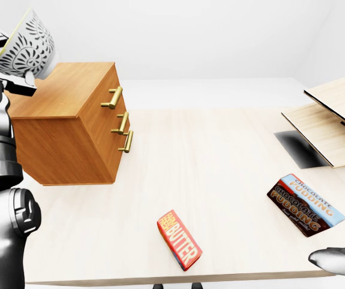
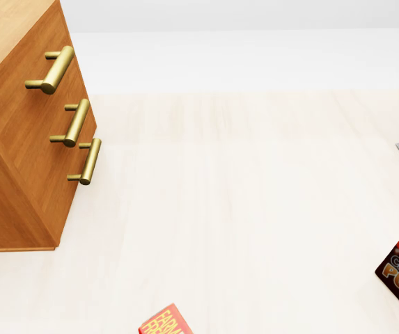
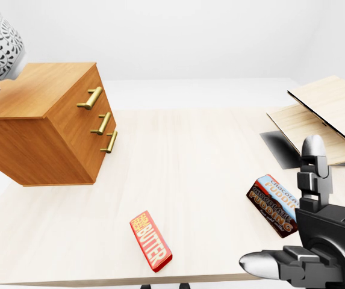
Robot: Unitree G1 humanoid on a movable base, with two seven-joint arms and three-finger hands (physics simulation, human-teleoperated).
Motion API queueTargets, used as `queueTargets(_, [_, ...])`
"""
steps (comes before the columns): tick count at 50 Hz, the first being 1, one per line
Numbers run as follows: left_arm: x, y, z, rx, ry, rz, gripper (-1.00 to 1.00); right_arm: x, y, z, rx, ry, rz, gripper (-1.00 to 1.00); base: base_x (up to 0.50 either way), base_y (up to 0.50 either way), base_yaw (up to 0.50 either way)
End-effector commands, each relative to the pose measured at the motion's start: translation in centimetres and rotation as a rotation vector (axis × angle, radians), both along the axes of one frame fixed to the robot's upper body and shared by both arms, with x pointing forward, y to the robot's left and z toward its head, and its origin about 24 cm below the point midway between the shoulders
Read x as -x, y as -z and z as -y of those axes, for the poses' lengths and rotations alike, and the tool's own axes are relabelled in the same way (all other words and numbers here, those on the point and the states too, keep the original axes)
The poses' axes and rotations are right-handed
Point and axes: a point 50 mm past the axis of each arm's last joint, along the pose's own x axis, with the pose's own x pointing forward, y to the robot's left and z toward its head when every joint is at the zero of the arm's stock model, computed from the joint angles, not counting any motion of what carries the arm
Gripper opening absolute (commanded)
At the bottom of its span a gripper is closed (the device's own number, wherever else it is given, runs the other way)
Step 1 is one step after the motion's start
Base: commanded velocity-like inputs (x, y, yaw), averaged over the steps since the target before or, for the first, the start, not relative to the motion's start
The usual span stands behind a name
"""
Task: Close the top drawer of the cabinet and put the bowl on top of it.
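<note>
The wooden cabinet (image 1: pixel 70 126) stands at the left of the table, with three brass handles down its face. Its top drawer (image 2: pixel 49 69) sits flush with the two drawers below it. The white bowl with a grey leaf pattern (image 1: pixel 31 45) hangs tilted in the air over the cabinet's top left corner. My left hand (image 1: pixel 14 75) is shut on its lower rim, and the arm fills the left edge of the left-eye view. My right hand (image 3: pixel 292 211) stands open at the bottom right of the right-eye view, fingers (image 3: pixel 313 171) upright and holding nothing.
On the pale table (image 1: pixel 220 156) lie a red butter box (image 1: pixel 179 239) near the bottom edge and a chocolate pudding box (image 1: pixel 305 205) at the right. Light wooden panels (image 1: pixel 329 123) lie at the right edge.
</note>
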Motion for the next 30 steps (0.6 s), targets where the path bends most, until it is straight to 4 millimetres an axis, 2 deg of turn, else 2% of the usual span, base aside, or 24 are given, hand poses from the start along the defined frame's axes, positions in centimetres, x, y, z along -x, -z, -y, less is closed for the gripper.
queueTargets(1, [-0.5, 1.5, -0.5, 0.024, -0.063, -0.031, -1.00, -0.1, 0.1, -0.2, 0.005, -0.003, -0.005, 1.00, 0.00, 0.00, 0.00])
queueTargets(11, [-1.0, 3.1, -0.6, 0.053, -0.081, -0.068, -1.00, 0.0, 0.1, -0.1, 0.002, -0.006, -0.011, 1.00, 0.00, 0.00, 0.00])
queueTargets(30, [-1.0, 4.8, -1.1, 0.080, -0.115, -0.115, -1.00, 0.0, 0.2, -0.2, 0.004, -0.009, -0.014, 1.00, 0.00, 0.00, 0.00])
